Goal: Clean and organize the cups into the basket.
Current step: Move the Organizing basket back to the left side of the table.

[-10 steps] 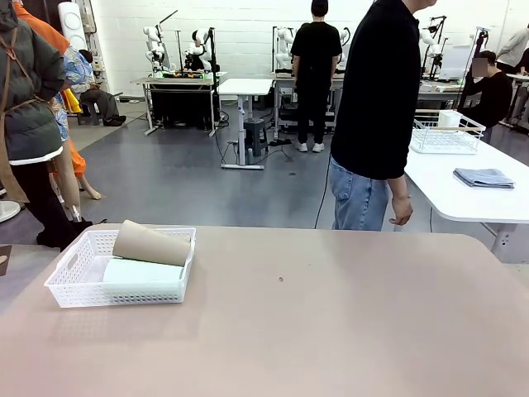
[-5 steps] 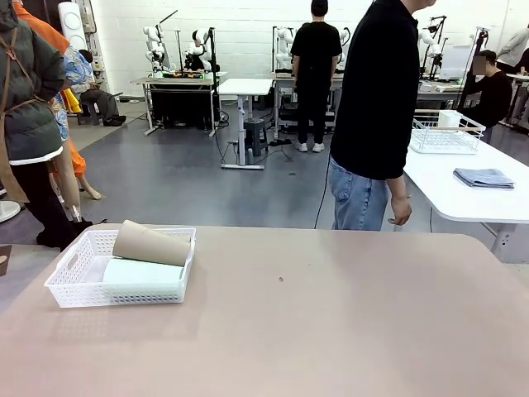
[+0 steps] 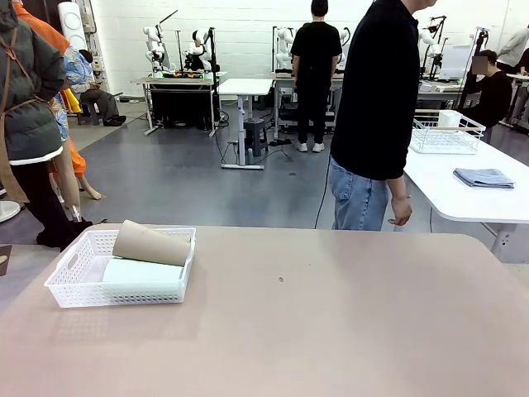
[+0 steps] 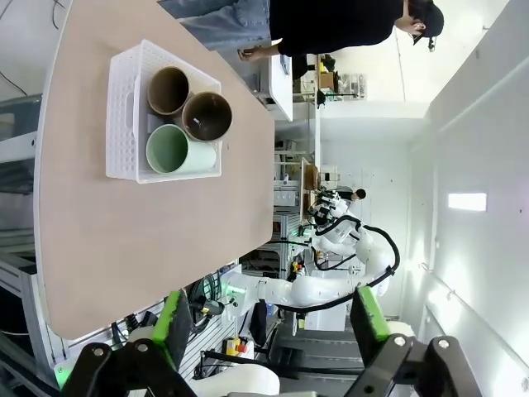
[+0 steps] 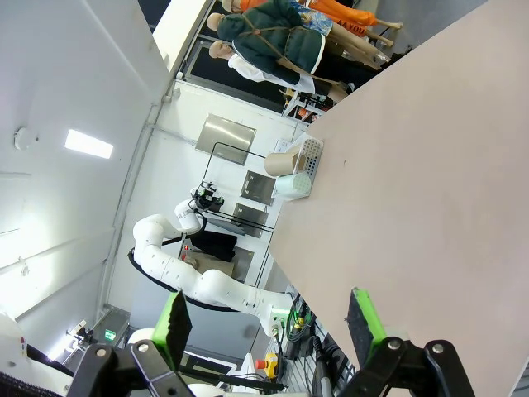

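Basket (image 3: 73, 281): white lattice plastic, shallow rectangle, sat left on matte tan bench (image 3: 331, 322).
Cups: smooth cylinders lying inside; mint cup (image 3: 142, 271) in front, two brown cups (image 4: 205, 116) behind, per left wrist view.
Person (image 3: 376, 116): stood at far edge.
Left gripper (image 4: 269, 318): fingers spread, empty.
Right gripper (image 5: 269, 318): fingers spread, empty.

Mint cup (image 3: 142, 277) and tan cups (image 3: 151, 243) lie in the white basket (image 3: 66, 285).
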`<state>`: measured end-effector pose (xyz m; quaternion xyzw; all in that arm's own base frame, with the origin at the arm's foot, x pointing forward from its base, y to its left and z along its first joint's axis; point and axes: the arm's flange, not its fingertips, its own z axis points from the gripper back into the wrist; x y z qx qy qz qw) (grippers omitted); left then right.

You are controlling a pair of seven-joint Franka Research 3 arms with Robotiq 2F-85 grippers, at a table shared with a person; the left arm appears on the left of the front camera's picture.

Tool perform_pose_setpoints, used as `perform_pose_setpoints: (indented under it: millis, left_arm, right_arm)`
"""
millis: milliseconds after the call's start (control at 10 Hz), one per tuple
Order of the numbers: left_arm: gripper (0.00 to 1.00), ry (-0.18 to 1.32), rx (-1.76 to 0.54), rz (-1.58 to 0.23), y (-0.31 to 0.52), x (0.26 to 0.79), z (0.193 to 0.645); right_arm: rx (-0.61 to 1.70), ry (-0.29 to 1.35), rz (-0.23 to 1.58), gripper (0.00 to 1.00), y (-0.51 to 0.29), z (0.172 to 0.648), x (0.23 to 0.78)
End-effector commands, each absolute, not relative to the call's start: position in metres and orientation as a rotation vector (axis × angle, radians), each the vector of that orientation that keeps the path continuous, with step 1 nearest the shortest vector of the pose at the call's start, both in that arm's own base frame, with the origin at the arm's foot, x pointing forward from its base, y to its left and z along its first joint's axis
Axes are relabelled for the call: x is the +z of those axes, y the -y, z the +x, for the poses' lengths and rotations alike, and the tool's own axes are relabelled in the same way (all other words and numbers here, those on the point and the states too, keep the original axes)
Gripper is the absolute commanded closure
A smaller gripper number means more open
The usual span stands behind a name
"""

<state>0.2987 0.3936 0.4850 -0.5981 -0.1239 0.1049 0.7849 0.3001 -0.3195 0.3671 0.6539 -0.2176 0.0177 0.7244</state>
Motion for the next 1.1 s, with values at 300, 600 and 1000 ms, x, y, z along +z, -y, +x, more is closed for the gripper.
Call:
perform_pose_setpoints:
  millis: [300,600,1000]
  left_arm:
    - [0.00,0.267,0.231,-1.301,-0.3928,0.4819,0.2965]
    - [0.00,0.267,0.231,-1.301,-0.3928,0.4819,0.2965]
    - [0.00,0.267,0.231,-1.301,-0.3928,0.4819,0.2965]
  right_arm:
    - [0.044,0.486,1.456,0.00,0.3190,0.2984,0.3679]
    - [0.044,0.486,1.456,0.00,0.3190,0.2984,0.3679]
    - [0.044,0.486,1.456,0.00,0.3190,0.2984,0.3679]
